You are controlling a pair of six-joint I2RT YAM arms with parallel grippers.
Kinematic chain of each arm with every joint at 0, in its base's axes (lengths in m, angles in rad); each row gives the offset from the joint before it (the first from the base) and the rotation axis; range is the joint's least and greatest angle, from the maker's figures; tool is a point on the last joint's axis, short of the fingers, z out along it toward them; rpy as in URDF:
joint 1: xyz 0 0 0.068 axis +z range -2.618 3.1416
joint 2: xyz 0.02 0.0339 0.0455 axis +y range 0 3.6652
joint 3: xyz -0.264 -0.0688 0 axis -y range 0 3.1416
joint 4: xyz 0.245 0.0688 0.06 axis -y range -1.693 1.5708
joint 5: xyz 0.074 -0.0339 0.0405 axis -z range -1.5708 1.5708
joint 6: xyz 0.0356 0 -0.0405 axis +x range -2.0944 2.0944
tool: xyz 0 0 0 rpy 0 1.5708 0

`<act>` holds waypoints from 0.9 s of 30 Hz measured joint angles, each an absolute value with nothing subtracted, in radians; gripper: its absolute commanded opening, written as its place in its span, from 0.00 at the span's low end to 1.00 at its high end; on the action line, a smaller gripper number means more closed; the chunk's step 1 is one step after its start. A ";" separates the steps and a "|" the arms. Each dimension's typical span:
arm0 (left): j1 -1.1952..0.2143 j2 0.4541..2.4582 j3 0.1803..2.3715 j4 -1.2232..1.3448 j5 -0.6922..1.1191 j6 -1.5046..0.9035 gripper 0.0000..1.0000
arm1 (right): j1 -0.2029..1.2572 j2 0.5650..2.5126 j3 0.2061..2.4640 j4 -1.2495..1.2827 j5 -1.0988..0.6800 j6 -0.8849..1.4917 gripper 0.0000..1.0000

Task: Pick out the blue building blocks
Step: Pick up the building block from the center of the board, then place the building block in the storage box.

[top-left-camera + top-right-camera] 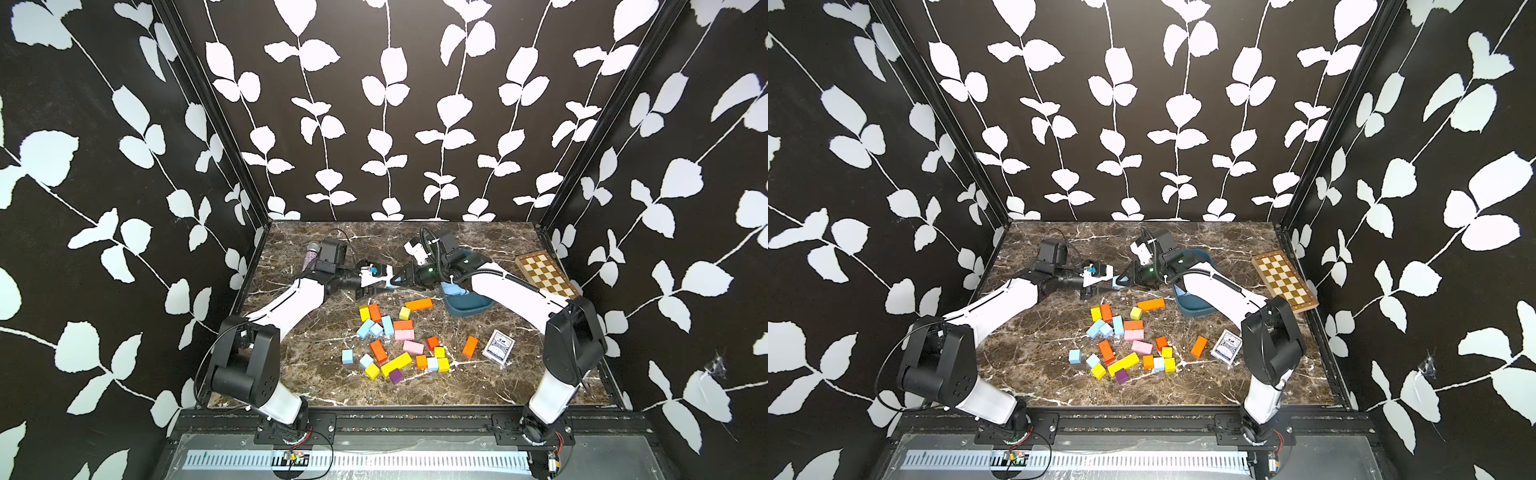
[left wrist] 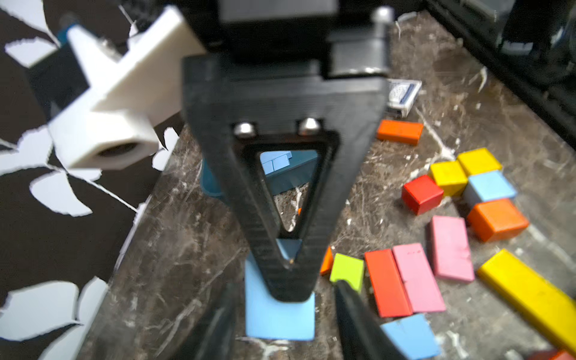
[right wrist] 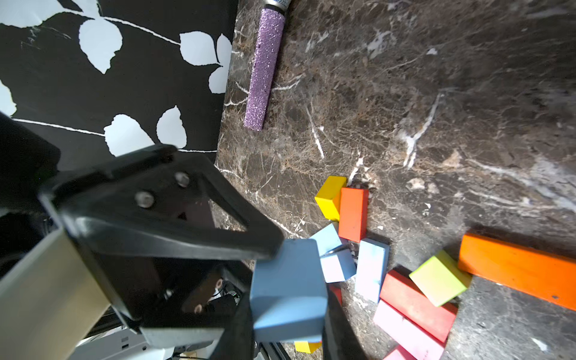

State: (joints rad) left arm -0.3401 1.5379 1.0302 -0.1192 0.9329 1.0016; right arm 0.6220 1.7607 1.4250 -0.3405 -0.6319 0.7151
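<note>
A blue block (image 3: 286, 296) is pinched by the right end effector (image 1: 394, 282), mid-air at far centre, left of the tray (image 1: 473, 309). The left end effector (image 1: 379, 286) is spread around it. If snagged as the left withdraws, it could be dropped.

The right end effector (image 2: 288, 280) covers the middle of the blue block (image 2: 277, 321) it grips; behind this end effector, the arm (image 1: 505, 289) hides much of the teal tray (image 1: 469, 309)
</note>
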 measured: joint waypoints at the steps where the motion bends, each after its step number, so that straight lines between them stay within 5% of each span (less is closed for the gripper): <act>1: -0.341 1.538 1.030 -0.117 0.931 1.003 0.73 | 0.615 1.760 1.425 -0.350 -0.625 0.707 0.16; 3: -0.343 1.538 1.030 -0.119 0.925 0.999 0.81 | 0.595 1.757 1.425 -0.393 -0.610 0.683 0.17; 13: -0.348 1.539 1.030 -0.152 0.825 0.991 0.81 | 0.314 1.752 1.539 -0.888 -0.280 0.420 0.17; 20: -0.352 1.539 1.030 -0.180 0.776 0.982 0.81 | 0.300 1.947 1.797 -1.124 -0.003 0.257 0.19; 27: -0.353 1.539 1.030 -0.191 0.744 0.984 0.81 | 0.300 2.136 1.927 -1.186 0.064 0.186 0.22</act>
